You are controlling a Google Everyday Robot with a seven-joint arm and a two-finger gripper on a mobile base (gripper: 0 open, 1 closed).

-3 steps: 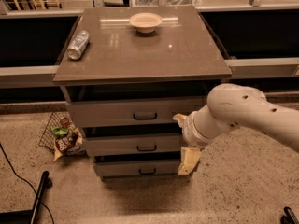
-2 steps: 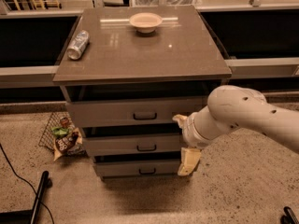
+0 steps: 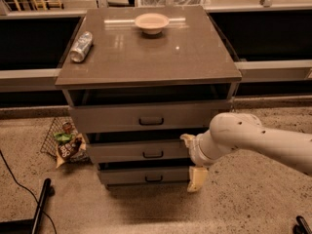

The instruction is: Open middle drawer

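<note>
The cabinet has three grey-brown drawer fronts stacked one above the other. The middle drawer is the mid-sized front, with a small dark loop handle at its centre. It stands slightly out from the cabinet, with a dark gap above it. My gripper is on a white arm that comes in from the right, at the right end of the middle drawer. It is open, with one cream fingertip at the drawer's top right corner and the other down by the bottom drawer.
A beige bowl and a tipped silver can lie on the cabinet top. A wire basket with snack bags stands on the floor to the left. A black pole and a cable lie at the lower left.
</note>
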